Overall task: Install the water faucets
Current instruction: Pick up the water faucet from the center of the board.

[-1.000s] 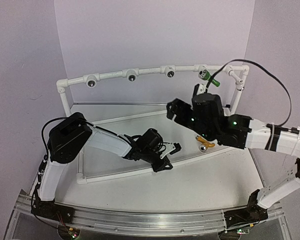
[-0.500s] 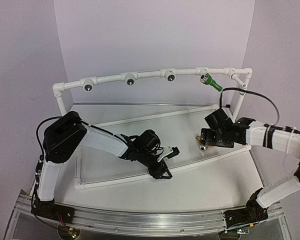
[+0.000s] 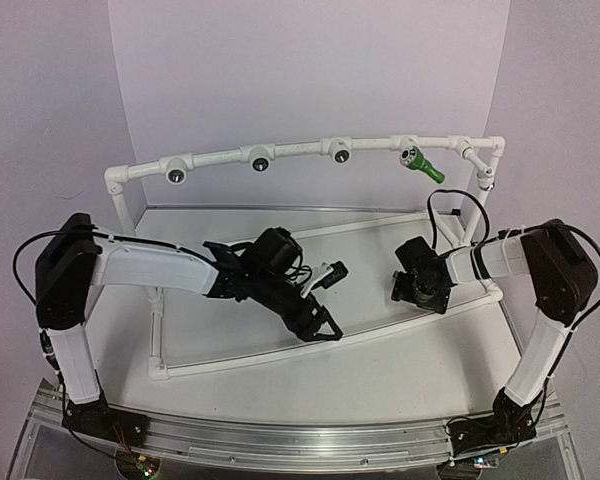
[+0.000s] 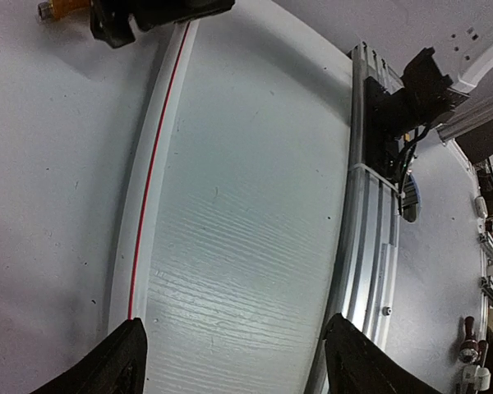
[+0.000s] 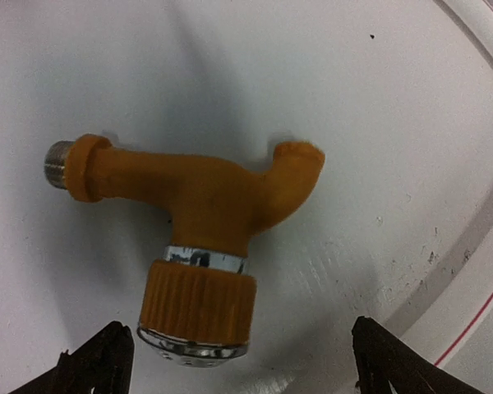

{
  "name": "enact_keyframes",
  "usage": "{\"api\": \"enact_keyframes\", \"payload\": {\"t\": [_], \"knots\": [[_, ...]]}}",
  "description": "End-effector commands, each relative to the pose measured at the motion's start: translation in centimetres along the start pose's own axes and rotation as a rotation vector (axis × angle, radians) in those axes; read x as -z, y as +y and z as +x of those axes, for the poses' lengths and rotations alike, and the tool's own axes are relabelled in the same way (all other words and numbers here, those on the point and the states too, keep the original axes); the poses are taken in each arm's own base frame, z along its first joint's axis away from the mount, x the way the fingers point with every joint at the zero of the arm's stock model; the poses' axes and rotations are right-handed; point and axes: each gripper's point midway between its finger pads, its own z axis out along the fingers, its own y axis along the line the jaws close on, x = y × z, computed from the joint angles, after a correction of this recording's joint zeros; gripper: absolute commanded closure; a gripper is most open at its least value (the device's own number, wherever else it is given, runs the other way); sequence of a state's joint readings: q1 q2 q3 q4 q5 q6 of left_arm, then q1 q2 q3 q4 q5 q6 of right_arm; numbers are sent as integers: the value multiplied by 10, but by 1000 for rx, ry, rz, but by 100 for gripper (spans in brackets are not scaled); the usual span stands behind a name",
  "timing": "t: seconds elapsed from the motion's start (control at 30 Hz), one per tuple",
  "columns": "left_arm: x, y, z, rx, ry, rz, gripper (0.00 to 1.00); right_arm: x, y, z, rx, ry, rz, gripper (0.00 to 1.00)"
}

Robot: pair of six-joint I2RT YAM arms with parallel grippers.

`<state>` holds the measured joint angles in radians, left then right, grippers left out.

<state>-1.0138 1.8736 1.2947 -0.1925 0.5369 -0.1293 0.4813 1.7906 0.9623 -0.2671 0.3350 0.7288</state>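
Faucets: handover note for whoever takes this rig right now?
Left tool: open, empty, above the table.
Right tool: open, over the orange faucet, not gripping it.
Orange faucet lies loose on the table; green faucet sits in the white pipe frame near its right end.
Done: green one appears seated.
Left: grasp the orange one, fit it into a free dark socket.
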Motion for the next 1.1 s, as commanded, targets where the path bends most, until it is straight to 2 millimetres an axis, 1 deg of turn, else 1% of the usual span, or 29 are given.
{"api": "enact_keyframes", "payload": {"t": [0.0,0.07,0.13,0.17,0.23,0.27,0.3,0.37,0.43,0.47,0.5,0.57,0.6,0.63,0.7,0.73,0.77,0.83,0.9,0.97,1.0,1.07], "knots": [[41,-27,-17,30,-81,3,23,-13,14,-15,-111,-74,-29,11],[56,-32,-21,33,-113,-15,23,-18,17,-18,-126,-98,-40,15],[66,-36,-24,39,-136,-22,23,-20,20,-21,-137,-121,-58,18],[71,-39,-25,41,-145,-20,23,-22,20,-20,-124,-123,-61,17],[79,-43,-25,43,-160,-18,23,-21,27,-24,-65,-149,-102,10],[81,-44,-23,46,-162,-20,23,-22,25,-26,-58,-150,-112,7],[84,-45,-22,49,-165,-23,23,-25,21,-27,-53,-144,-121,6],[87,-45,-19,55,-169,-28,23,-27,18,-34,-38,-156,-151,6],[90,-46,-16,62,-171,-29,23,-30,24,-34,15,-151,-204,7],[91,-46,-15,65,-173,-30,24,-30,29,-35,35,-146,-227,11],[93,-47,-15,66,-178,-33,24,-32,29,-34,46,-147,-224,14],[96,-46,-15,71,-186,-44,24,-34,24,-36,52,-158,-205,17],[99,-46,-16,76,-195,-53,24,-36,22,-34,60,-160,-199,21],[102,-45,-18,82,-208,-67,25,-36,23,-34,71,-164,-204,29],[110,-42,-23,107,-239,-101,27,-31,29,-32,108,-170,-255,49],[115,-40,-27,123,-261,-122,27,-25,34,-30,128,-178,-288,55],[119,-38,-30,141,-282,-139,28,-17,37,-28,145,-191,-314,58],[131,-36,-37,177,-331,-160,28,8,47,-27,192,-230,-371,66],[143,-38,-46,206,-388,-149,26,46,62,-22,240,-279,-452,80],[156,-39,-54,242,-455,-128,22,83,76,-11,299,-313,-544,96],[161,-39,-58,259,-482,-114,21,102,83,-4,331,-329,-588,100],[167,-45,-65,285,-523,-49,17,146,100,13,402,-362,-705,100]]}}
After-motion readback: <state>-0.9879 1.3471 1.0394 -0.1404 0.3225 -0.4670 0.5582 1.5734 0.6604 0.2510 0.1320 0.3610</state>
